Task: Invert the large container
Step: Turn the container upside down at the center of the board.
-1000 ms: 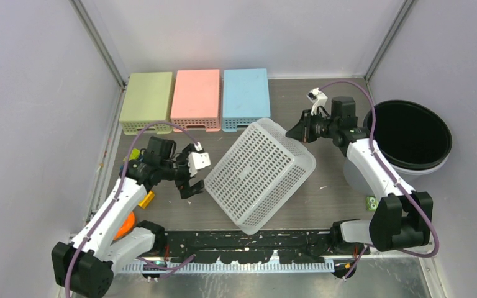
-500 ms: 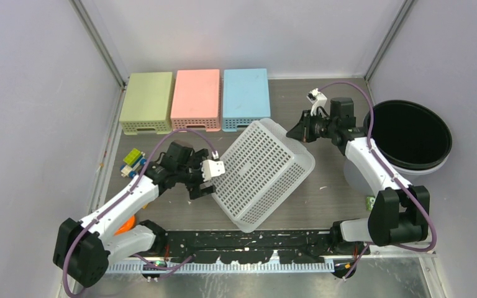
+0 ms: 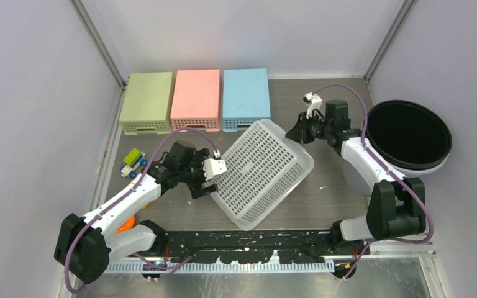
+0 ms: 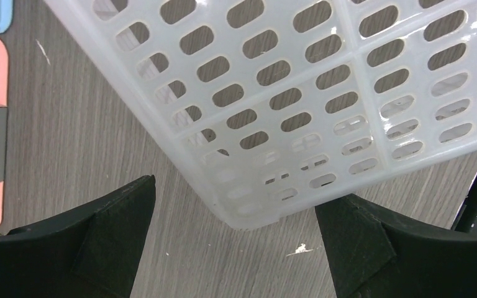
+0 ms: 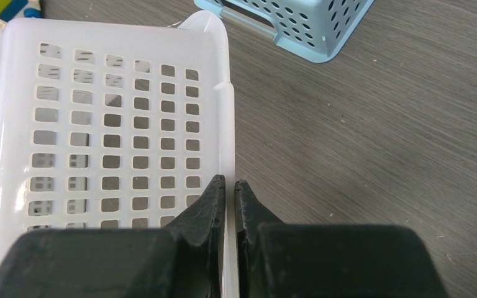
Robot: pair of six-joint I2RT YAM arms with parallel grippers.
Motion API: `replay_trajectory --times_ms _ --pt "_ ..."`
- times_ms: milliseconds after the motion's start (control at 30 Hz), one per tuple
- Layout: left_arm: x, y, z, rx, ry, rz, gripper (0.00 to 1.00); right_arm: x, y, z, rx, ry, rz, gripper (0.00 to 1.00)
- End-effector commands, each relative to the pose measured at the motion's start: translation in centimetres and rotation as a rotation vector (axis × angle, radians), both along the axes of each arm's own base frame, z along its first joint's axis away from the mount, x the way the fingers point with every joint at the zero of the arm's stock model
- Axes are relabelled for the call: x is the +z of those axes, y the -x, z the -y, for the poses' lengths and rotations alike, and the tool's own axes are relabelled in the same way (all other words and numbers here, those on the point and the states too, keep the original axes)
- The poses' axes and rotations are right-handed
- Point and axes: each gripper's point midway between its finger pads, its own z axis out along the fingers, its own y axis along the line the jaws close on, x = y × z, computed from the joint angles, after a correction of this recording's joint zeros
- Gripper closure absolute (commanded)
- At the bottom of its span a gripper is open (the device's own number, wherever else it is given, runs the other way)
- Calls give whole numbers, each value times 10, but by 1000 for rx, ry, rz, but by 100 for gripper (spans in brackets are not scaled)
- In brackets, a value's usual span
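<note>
The large container (image 3: 264, 171) is a white perforated basket, tipped up at an angle in the middle of the table with its base facing the top camera. My right gripper (image 3: 296, 131) is shut on the basket's thin rim at its far right side; the right wrist view shows both jaws (image 5: 230, 184) pinching that rim of the container (image 5: 118, 124). At the basket's left corner my left gripper (image 3: 215, 178) stands open, fingers wide apart. In the left wrist view that corner of the container (image 4: 298, 81) hangs just above the tabletop between the spread left gripper (image 4: 236, 208), untouched.
Green (image 3: 146, 102), pink (image 3: 196, 99) and blue (image 3: 246, 98) small baskets lie upside down along the back. A black round bin (image 3: 408, 133) stands at the right edge. Toy blocks (image 3: 133, 161) lie left of the left arm and an orange piece right of its forearm.
My left arm has swung right, bringing its open gripper up to the basket's left corner. The basket has shifted slightly. The right gripper keeps its grip on the rim.
</note>
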Motion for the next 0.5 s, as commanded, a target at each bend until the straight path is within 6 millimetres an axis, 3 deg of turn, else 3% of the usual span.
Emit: replay_trajectory --times_ms 0,467 --pt "16 -16 23 -18 77 62 0 -14 34 -34 180 -26 -61 87" --pt "11 -12 29 -44 66 43 0 -35 54 -36 255 15 -151 77"
